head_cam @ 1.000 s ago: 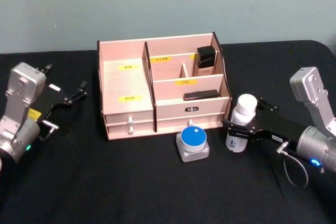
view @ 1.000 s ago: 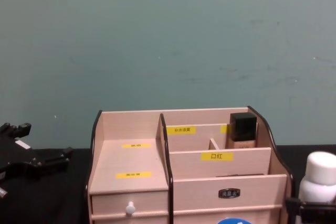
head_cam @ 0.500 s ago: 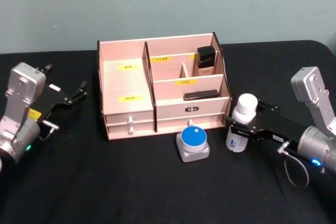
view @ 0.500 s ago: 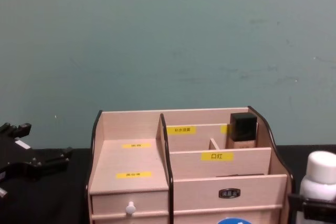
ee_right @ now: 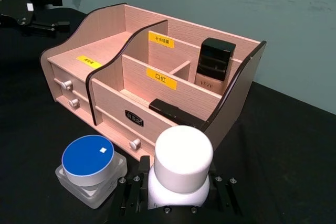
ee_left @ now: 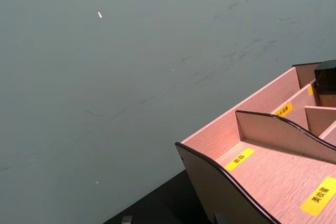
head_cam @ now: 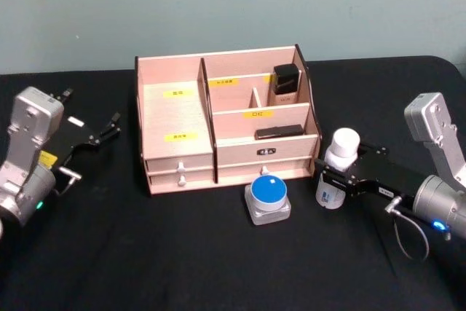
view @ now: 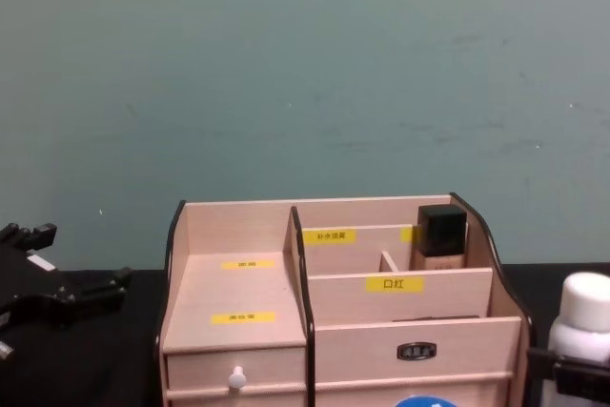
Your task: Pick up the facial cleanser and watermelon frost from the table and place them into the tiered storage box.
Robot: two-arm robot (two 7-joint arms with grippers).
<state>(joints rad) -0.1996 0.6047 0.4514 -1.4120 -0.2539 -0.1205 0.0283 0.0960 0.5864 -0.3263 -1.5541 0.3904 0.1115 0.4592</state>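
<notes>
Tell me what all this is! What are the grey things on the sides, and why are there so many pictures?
It is a robot with two arms, and each picture comes from one of its cameras. One is on its head looking down, one is on its chest looking across, and one is on each wrist. The grey things are its arms. On the black table stands a wooden box with compartments and drawers. In front of the box is a little jar with a blue lid. The right claw is shut around a white bottle beside the box. The left claw hangs open on the other side, holding nothing.
</notes>
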